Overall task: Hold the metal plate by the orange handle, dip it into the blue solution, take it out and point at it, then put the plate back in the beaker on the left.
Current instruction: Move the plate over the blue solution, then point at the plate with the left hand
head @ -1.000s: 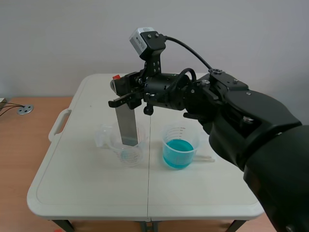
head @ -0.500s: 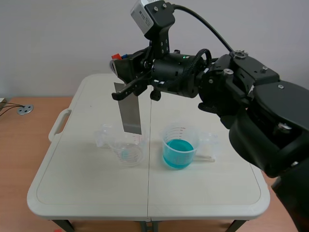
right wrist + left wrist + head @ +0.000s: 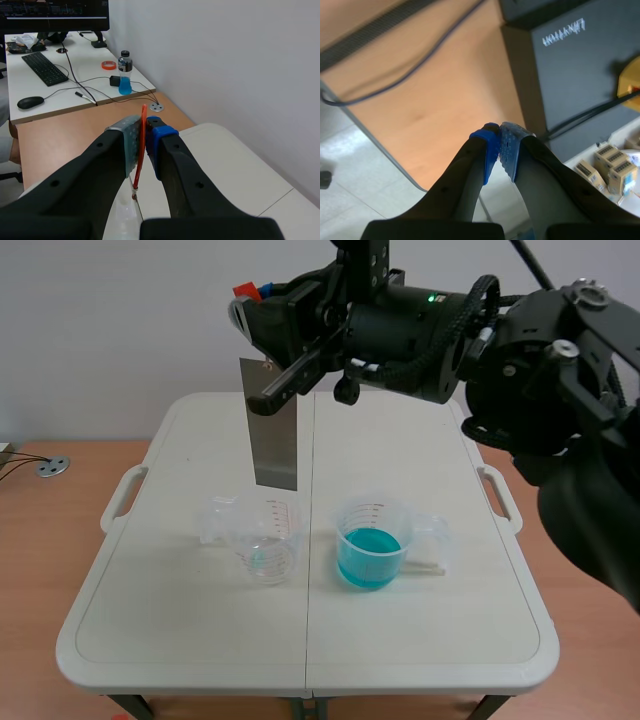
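Your right claw (image 3: 144, 131), held high, is clamped on the orange handle (image 3: 141, 152). The plate (image 3: 274, 425) hangs over the left beaker (image 3: 262, 540), which has red graduations. The blue solution (image 3: 367, 558) stands beside it on the surface (image 3: 180, 620). Your left claw (image 3: 500, 145) is closed on nothing. The white lettering on the black box (image 3: 575, 65) is upside down and illegible.

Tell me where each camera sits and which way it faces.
Scene view: between the arms, facing across the table; the right gripper holds the metal plate above the left beaker.
Left wrist view: on the left arm, looking past the shut left gripper at a brown surface and cable.
Right wrist view: on the right arm, past the right gripper clamping the orange handle, toward a desk with a keyboard.
Shared: scene and right wrist show that handle.
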You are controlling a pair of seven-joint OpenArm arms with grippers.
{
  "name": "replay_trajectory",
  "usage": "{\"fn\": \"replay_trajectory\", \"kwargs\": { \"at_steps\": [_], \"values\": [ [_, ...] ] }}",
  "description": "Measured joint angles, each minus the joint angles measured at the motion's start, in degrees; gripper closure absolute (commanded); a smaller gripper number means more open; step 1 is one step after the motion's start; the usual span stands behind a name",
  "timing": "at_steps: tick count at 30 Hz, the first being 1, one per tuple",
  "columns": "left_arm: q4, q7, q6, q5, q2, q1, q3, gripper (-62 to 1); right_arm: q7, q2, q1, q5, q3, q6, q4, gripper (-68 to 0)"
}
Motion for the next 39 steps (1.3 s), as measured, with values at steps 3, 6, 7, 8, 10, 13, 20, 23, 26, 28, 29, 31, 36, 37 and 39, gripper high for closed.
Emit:
{"fn": "replay_trajectory", "kwargs": {
  "at_steps": [3,6,7,8,10,13,20,23,26,28,29,31,36,37,39],
  "values": [
    [1.53,-0.02,0.0,-1.33,-0.42,0.13,-3.28,-2.3,-0.04,1.38,-1.18,0.0,2.14,-0.02,2.75,-1.3],
    [3.93,0.0,-0.04,-4.2,-1.79,0.59,-7.26,-2.3,-0.02,2.99,-2.23,0.02,3.93,-0.04,5.31,-1.3],
    [4.94,-0.02,-0.28,-5.4,-2.36,0.96,-8.92,-2.3,0.02,3.63,-2.62,0.04,4.55,-0.04,6.12,-1.3],
    [6.1,-0.04,-0.5,-6.23,-3.06,1.44,-10.82,-2.3,0.0,4.07,-2.93,0.07,5.18,-0.02,6.8,-1.3],
    [8.68,-0.02,-0.57,-8.04,-4.26,2.89,-15.06,-2.3,0.02,5.18,-3.52,0.13,6.27,-0.02,7.76,-1.3],
    [12.68,0.07,-0.87,-10.56,-5.46,5.44,-22.67,-2.3,0.07,6.95,-4.31,0.17,7.87,-0.02,8.68,-1.3],
    [22.62,-0.26,-1.77,-14.67,-5.88,10.36,-40.87,-2.3,1.11,10.99,-6.62,1.33,11.63,0.13,9.11,-1.3],
    [27.26,-2.16,-1.79,-15.08,-5.88,10.71,-46.69,-2.3,2.51,12.61,-7.39,1.68,12.9,0.15,9.11,-1.3],
    [32.46,-8.0,-1.79,-15.08,-5.9,10.56,-51.28,-2.3,3.3,14.03,-7.98,1.68,13.66,0.17,9.11,-1.3],
    [36.11,-10.95,-2.05,-15.12,-6.12,10.16,-52.83,-2.3,3.41,14.56,-8.41,1.66,13.66,0.2,9.11,-1.3],
    [37.81,-11.08,-2.6,-15.08,-6.58,9.57,-52.83,-2.3,3.23,14.71,-8.55,1.66,13.64,0.33,9.11,-1.3],
    [40.52,-9.55,-5.68,-14.19,-8.15,7.39,-51.8,-2.3,3.21,14.84,-8.57,1.66,13.64,0.42,9.11,-1.3],
    [44.3,-5.64,-10.95,-14.21,-13.25,-2.34,-46.05,-2.3,3.45,14.84,-8.61,1.68,13.64,0.39,9.11,-1.3],
    [44.54,-5.05,-11.5,-14.23,-14.12,-4.59,-44.57,-2.3,3.45,14.84,-8.76,1.68,13.64,0.39,9.11,-1.2],
    [44.72,-3.02,-13.09,-14.21,-15.47,-9.33,-40.96,-2.3,3.43,14.84,-9.22,1.66,13.64,0.42,9.11,-1.2]
  ]
}}
